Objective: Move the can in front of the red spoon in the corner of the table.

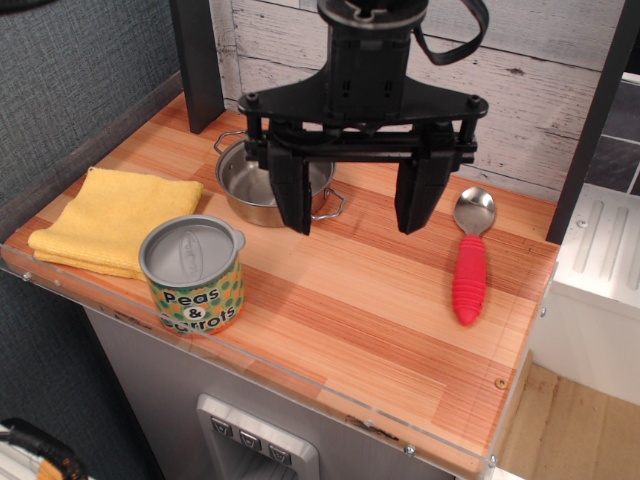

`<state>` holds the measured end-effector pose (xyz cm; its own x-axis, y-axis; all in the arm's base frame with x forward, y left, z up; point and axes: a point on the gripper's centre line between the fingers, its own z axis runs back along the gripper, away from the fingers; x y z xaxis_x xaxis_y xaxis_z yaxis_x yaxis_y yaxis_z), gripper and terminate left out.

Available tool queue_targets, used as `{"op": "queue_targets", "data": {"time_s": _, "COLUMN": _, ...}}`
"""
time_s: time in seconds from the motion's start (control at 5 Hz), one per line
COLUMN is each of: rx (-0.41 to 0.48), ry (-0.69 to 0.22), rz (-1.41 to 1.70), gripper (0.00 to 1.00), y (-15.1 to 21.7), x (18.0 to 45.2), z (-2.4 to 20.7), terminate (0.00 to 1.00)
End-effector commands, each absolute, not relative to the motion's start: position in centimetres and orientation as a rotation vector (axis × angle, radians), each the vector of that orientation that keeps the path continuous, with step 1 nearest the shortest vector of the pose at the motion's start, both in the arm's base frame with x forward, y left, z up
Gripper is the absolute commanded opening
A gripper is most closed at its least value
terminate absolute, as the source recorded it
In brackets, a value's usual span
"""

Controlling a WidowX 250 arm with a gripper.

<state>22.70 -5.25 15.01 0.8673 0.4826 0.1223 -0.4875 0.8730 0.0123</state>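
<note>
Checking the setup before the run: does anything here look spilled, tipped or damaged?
Nothing stands out. The can stands upright beside the yellow cloth, the red spoon lies flat, and the pot sits upright.

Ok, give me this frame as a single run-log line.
hand: open, empty, above table centre | can: front-left, beside yellow cloth | red spoon: right side | steel pot: behind hand | move: not started

The black gripper (357, 207) hangs from above on a dark wrist housing, pointing straight down, with a looped cable beside the housing. Its two flat fingers (294, 190) are spread wide apart on a broad crossbar, nothing between them. The tips appear to hover, though height is hard to judge.
</note>
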Motion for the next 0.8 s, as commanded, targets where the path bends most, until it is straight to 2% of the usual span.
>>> {"op": "queue_targets", "data": {"time_s": 0.0, "rx": 0.043, "ry": -0.117, "rz": 0.508, "gripper": 1.00, "y": -5.3, "x": 22.7, "z": 15.0, "terminate": 0.00}}
{"op": "queue_targets", "data": {"time_s": 0.2, "rx": 0.000, "ry": -0.148, "rz": 0.704, "gripper": 1.00, "y": -3.3, "x": 23.7, "z": 15.1, "terminate": 0.00}}
{"op": "queue_targets", "data": {"time_s": 0.4, "rx": 0.001, "ry": -0.144, "rz": 0.865, "gripper": 1.00, "y": -0.6, "x": 24.7, "z": 14.6, "terminate": 0.00}}
{"op": "queue_targets", "data": {"time_s": 0.6, "rx": 0.053, "ry": -0.154, "rz": 1.112, "gripper": 1.00, "y": 3.6, "x": 25.5, "z": 13.9, "terminate": 0.00}}
